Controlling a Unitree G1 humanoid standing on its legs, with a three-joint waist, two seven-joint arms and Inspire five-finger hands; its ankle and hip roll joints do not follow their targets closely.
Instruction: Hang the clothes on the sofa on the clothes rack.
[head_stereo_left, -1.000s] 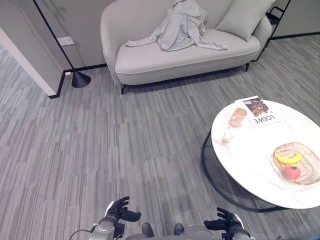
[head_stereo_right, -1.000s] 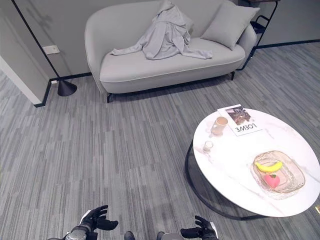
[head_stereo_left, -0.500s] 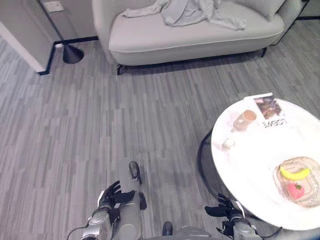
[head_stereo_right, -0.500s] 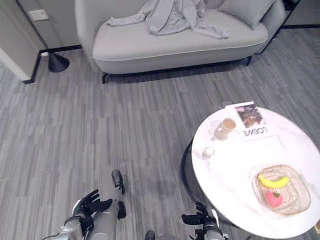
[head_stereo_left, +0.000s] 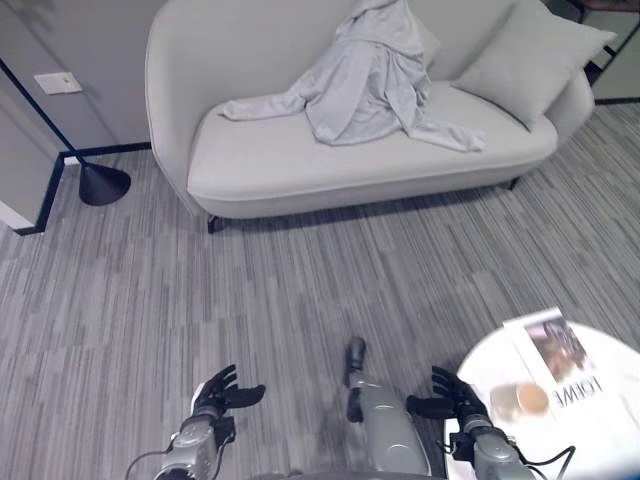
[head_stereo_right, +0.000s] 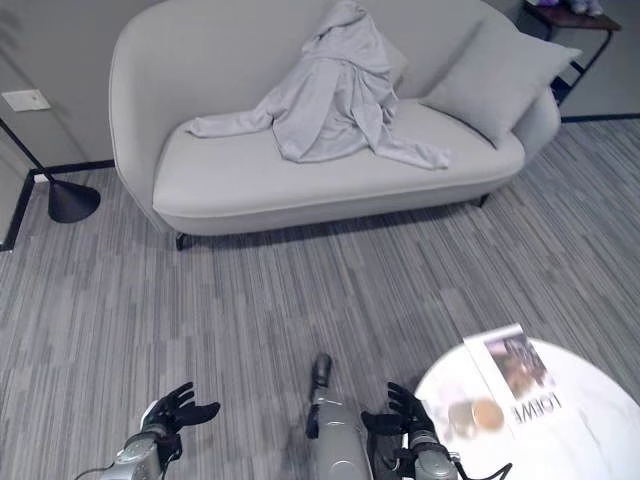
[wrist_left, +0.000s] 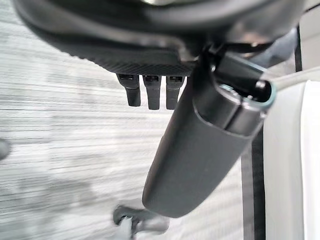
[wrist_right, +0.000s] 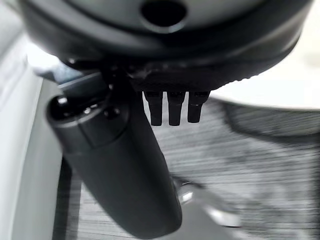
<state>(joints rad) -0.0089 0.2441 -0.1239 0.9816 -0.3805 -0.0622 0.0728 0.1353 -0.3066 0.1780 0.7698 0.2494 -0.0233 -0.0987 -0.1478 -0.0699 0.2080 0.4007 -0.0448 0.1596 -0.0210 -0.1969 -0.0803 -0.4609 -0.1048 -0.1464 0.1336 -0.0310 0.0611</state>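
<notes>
Since the earlier frame your view has swung toward the sofa (head_stereo_left: 330, 160), bringing it nearer. You see the grey garment (head_stereo_left: 365, 80) draped over its backrest and seat, beside a cushion (head_stereo_left: 525, 60). Your left hand (head_stereo_left: 218, 392) and right hand (head_stereo_left: 452, 398) hang low over the floor, fingers spread, holding nothing. Round table (head_stereo_right: 590, 440) at lower right

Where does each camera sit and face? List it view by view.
Left eye view: head, looking down at sofa and garment; left robot hand, right robot hand low.
Right eye view: beside it, sharing that scene.
Left wrist view: along open left robot hand, toward floor.
Right wrist view: along open right robot hand, toward floor, table.
</notes>
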